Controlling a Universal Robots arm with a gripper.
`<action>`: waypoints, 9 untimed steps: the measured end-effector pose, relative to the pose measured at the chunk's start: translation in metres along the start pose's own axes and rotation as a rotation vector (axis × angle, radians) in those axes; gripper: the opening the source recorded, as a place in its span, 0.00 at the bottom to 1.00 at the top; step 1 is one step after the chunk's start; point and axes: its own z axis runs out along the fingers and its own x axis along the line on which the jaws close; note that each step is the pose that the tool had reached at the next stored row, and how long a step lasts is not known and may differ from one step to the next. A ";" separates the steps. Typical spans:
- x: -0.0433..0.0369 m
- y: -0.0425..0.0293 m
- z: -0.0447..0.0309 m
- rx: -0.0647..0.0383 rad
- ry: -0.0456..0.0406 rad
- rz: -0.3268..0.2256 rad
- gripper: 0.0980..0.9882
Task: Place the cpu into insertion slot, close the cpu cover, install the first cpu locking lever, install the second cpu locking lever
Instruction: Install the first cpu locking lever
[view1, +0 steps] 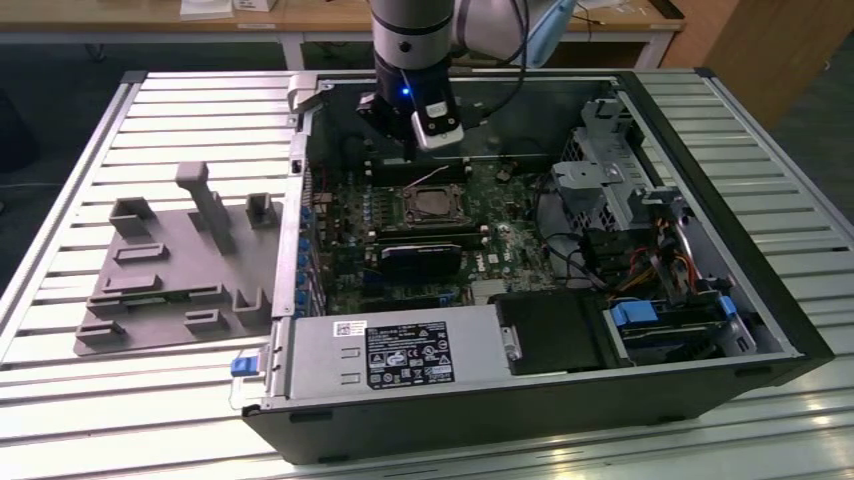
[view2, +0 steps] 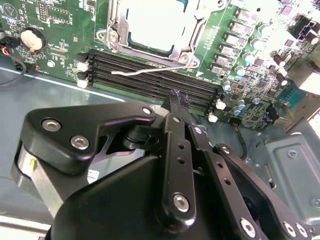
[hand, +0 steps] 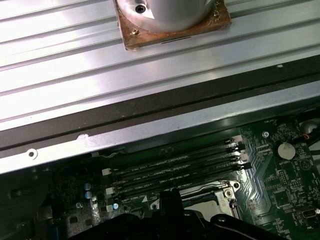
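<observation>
I read the cpu (view2: 155, 22) as seated in the insertion slot (view1: 430, 205) with the cpu cover (view2: 118, 22) down over it, so we're on the levers. One wire locking lever (view2: 145, 73) lies loose across the memory slots (view2: 200, 86). The gripper (view2: 179, 95) hovers near it, fingers (view2: 174, 107) together and empty. Catching so thin a wire calls for exact tip placement, I'd judge.

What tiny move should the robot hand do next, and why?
Probably nudge the hand down onto the thin wire lever: the chip sits under its metal frame, but that lever sticks out loose across the black memory slots, just beyond the hand.
</observation>
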 end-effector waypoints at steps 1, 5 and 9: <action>0.0000 0.0000 0.0000 0.000 -0.0001 0.000 0.00; 0.0001 -0.0003 0.0006 -0.002 -0.0081 -0.002 0.00; 0.0002 -0.0004 0.0010 -0.018 -0.0672 -0.016 0.00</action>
